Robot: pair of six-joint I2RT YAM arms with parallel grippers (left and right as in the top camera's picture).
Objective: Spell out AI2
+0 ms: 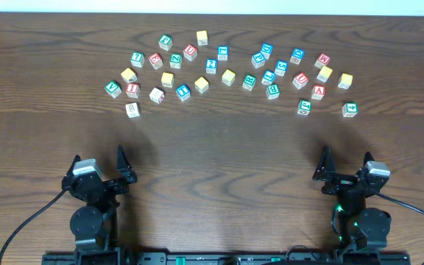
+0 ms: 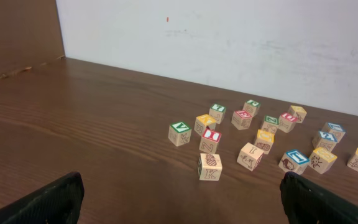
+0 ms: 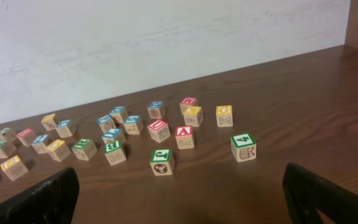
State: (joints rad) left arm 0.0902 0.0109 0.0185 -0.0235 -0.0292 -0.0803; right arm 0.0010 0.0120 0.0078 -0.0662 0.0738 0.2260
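Observation:
Several wooden letter and number blocks lie scattered across the far half of the table. A red-topped A block (image 1: 317, 91) sits at the right of the group and shows in the right wrist view (image 3: 184, 137). A red-topped I block (image 1: 132, 90) sits at the left and shows in the left wrist view (image 2: 211, 140). A blue-topped block that seems to read 2 (image 1: 210, 65) lies near the middle. My left gripper (image 1: 99, 158) (image 2: 182, 211) and right gripper (image 1: 346, 157) (image 3: 182, 205) are both open and empty, near the front edge, well short of the blocks.
A K block (image 1: 132, 110) (image 2: 209, 166) is the nearest block to the left gripper. A green J block (image 1: 304, 107) (image 3: 161, 161) and a green 4 block (image 1: 350, 109) (image 3: 243, 147) are nearest the right gripper. A white wall stands behind the table.

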